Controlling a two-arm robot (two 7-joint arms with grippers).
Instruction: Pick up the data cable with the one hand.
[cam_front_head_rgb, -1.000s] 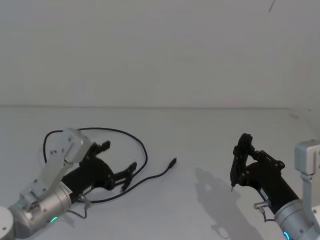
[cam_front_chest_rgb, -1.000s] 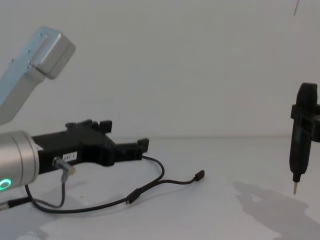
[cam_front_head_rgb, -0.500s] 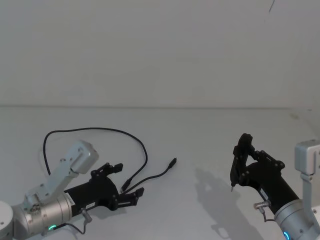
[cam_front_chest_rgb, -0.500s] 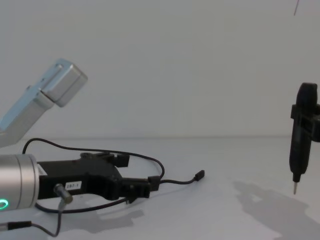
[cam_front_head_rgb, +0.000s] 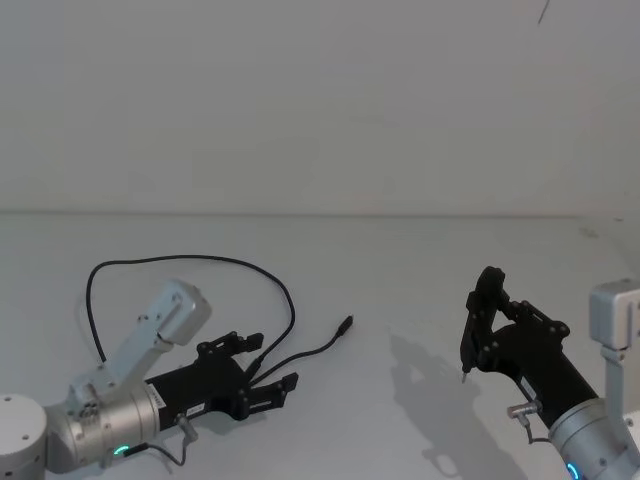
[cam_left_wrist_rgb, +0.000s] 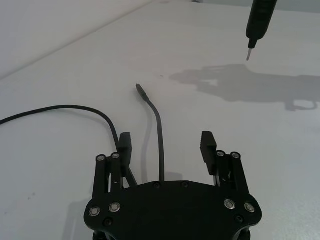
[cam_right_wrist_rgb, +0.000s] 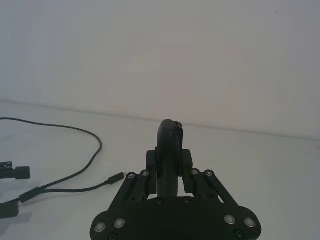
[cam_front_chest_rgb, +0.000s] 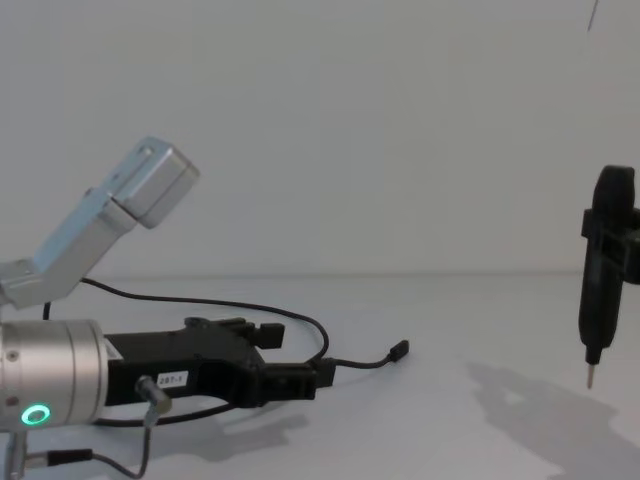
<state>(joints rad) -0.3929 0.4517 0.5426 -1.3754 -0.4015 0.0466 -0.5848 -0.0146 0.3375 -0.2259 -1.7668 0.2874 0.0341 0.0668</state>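
Data cable (cam_left_wrist_rgb: 161, 134) btw left gripper (cam_left_wrist_rgb: 166, 140) jaws

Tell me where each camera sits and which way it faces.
Head: high, facing forward and down at the table; both arms show, left gripper open around the data cable, right gripper raised.
Chest: low, facing across the table; left arm, right gripper's tip.
Left wrist: behind its jaws, facing the cable.
Right wrist: behind its gripper, facing across the table.
Shared: head and left wrist both show cable between the jaws.
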